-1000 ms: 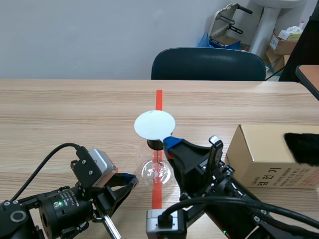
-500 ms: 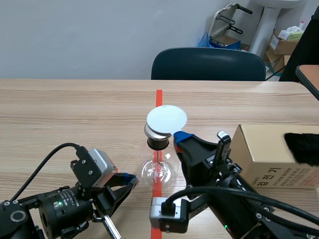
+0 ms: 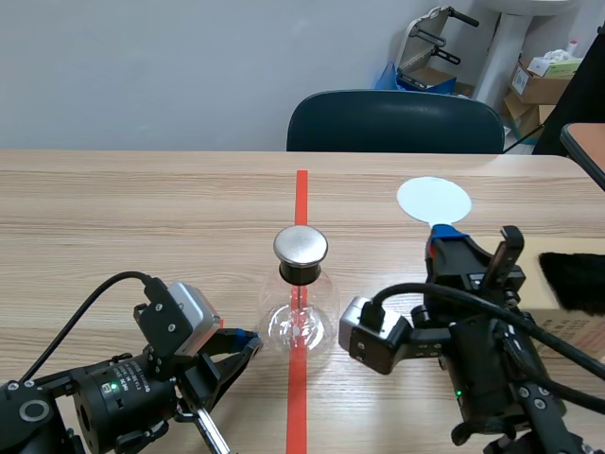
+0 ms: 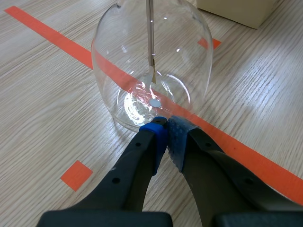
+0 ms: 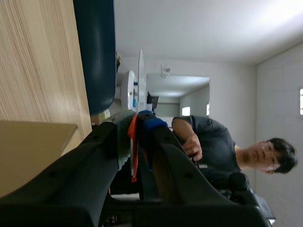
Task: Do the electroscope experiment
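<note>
The flask (image 3: 301, 320) is a clear, round-bellied glass one, standing upright on the red tape line (image 3: 301, 189) near the middle of the table (image 3: 113, 218). A black stopper (image 3: 301, 272) closes its neck, and a shiny round metal cap (image 3: 301, 245) sits on top. Inside, a thin rod (image 4: 150, 28) hangs straight down and ends in a small leaf (image 4: 153, 75) above the glass floor.

The left gripper (image 3: 241, 342) lies low on the near left. Its fingers are pressed together, with the blue pads (image 4: 176, 137) right at the base of the flask.

The right gripper (image 3: 444, 236) is raised to the right of the flask, well apart from it. It is clamped on a thin white disc (image 3: 433, 200), which stands above the fingers.

A cardboard box (image 3: 572, 331) sits at the right edge behind the right arm, with a black furry cloth (image 3: 572, 279) on top. The flask stands well in from the far edge, where a dark chair (image 3: 395, 121) is pushed up. Bare wood lies to its left and beyond it, and a gap of table shows between it and the right arm.
</note>
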